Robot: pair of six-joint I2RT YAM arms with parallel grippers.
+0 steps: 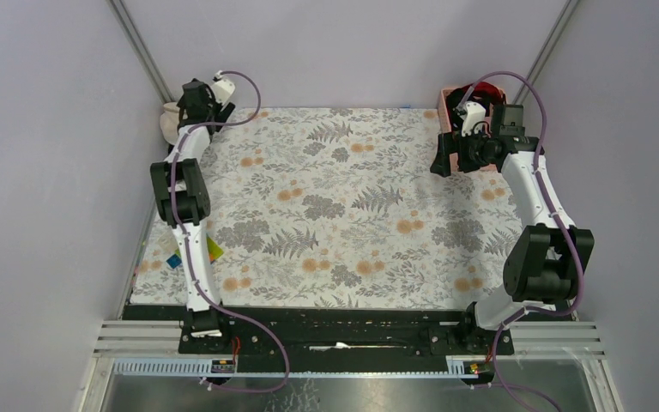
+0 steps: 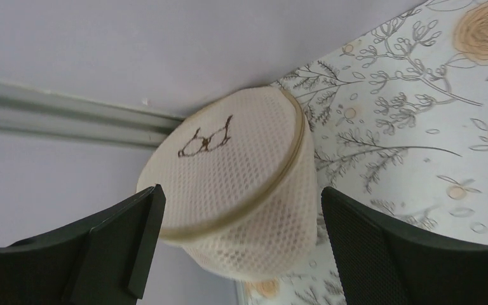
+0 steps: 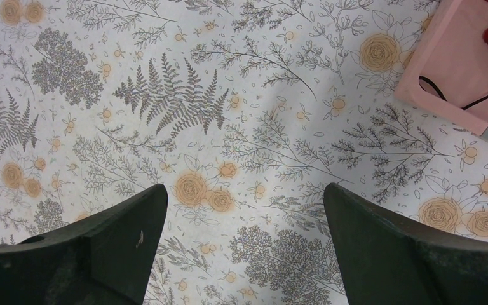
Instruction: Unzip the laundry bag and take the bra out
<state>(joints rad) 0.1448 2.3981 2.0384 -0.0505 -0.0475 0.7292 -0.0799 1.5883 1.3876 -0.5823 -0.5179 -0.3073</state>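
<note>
laundry bag [image 2: 229,184]: cream open mesh cloth, matt | tablecloth [image 3: 279,146]: printed fabric, matt | basket [image 3: 451,51]: smooth pink plastic

A robot lab cell; plain grey walls [image 1: 343,43], metal frame rails [image 1: 137,336], bolted arms [image 1: 190,257], floral tablecloth [image 1: 343,223].

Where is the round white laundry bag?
Top view: the laundry bag sits at the table's far left corner by the wall, just ahead of the open left gripper.
</note>
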